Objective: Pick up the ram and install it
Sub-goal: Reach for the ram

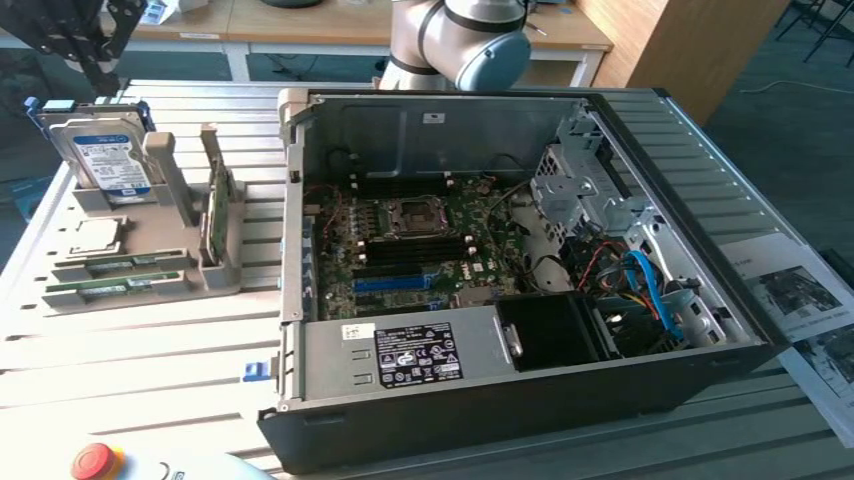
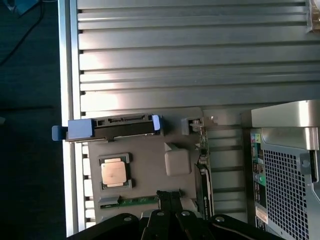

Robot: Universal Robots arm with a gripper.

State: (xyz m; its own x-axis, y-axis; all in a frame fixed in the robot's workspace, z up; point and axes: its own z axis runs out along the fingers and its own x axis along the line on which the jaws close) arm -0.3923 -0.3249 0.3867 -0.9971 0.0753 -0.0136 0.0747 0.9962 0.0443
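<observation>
The gripper (image 2: 170, 197) is clenched, holding nothing. It hangs above the gray holder (image 2: 147, 170), near a ram stick (image 2: 131, 201).

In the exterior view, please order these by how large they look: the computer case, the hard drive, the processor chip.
Largest: computer case.
Then: hard drive.
Smallest: processor chip.
The gaps are plain; camera nearness does not change the order.

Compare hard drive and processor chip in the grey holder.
Pose: the hard drive stands on edge in a slot; the processor chip lies flat. Size: the drive is boxy and far larger; the chip is a small square. Look: the drive carries a blue-and-white label; the chip is plain metal. Both sit in the grey holder.
</observation>
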